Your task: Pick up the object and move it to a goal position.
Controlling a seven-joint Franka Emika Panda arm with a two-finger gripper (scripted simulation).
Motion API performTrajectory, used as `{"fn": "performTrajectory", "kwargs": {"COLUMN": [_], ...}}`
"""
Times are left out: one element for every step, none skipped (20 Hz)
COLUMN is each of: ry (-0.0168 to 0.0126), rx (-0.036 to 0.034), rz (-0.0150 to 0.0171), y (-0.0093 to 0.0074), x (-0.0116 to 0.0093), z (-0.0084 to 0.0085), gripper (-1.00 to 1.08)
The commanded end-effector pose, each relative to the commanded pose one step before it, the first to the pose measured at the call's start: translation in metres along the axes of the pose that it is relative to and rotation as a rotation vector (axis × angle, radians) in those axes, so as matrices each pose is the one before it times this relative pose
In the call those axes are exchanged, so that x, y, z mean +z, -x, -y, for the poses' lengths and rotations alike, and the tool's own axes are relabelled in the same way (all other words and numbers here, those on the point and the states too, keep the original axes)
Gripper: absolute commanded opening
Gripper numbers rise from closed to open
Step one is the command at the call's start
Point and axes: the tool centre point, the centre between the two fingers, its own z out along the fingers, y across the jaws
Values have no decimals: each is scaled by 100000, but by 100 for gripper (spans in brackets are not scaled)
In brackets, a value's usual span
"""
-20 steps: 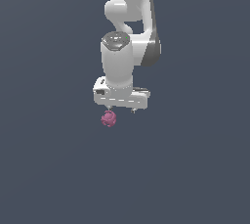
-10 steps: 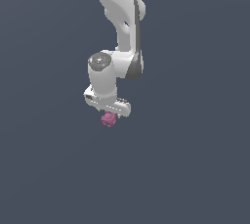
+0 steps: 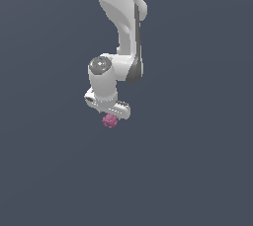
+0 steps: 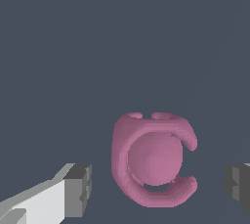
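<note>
While the white arm [image 3: 121, 32] is hanging down from the top of the exterior view, its gripper [image 3: 109, 116] is pointing downward w/ the pink object [image 3: 109, 121] sitting right under the white hand bar, approx. in the middle of the frame. Background is showing only plain dark grey-blue, so I cannot tell if the object is resting on a surface or is lifted.

In the wrist view the object [image 4: 152, 159] is looking like a round pink ball inside a curved C-shaped ridge, w/ two small bumps on its far edge. It is lying between the two grey fingertips [image 4: 78, 190]; one pad is on one side, the other pad [image 4: 238, 185] is at the opposite edge of the picture. Both pads are standing apart from the object, w/ clear dark gaps on each side, so the jaws are spread wide and are not gripping anything. The object is sitting nearer to the first pad than to the second, not centred betw. them
</note>
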Motion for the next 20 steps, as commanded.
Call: {"fn": "performTrajectory", "kwargs": {"ry": [50,11,11,11,7,7,5,0,0,-4,0,0,0,0,0,0,0,0,0,0], "rx": [105,68,68,68,48,48,48,0,0,48,0,0,0,0,0,0,0,0,0,0], "rz": [95,-8,-8,-8,-6,-6,-6,0,0,-7,0,0,0,0,0,0,0,0,0,0], "y": [70,19,22,18,13,3,-8,-11,-20,-30,-20,-8,0,0,0,0,0,0,0,0], "x": [943,507,564,534,467,399,330,262,193,124,71,22,0,0,0,0,0,0,0,0], "z": [-47,-25,-23,-24,-13,-14,-14,13,13,-17,8,3,0,0,0,0,0,0,0,0], "gripper": [100,100,100,100,100,100,100,100,100,100,100,100,-100,-100,-100,-100,-100,-100,-100,-100]}}
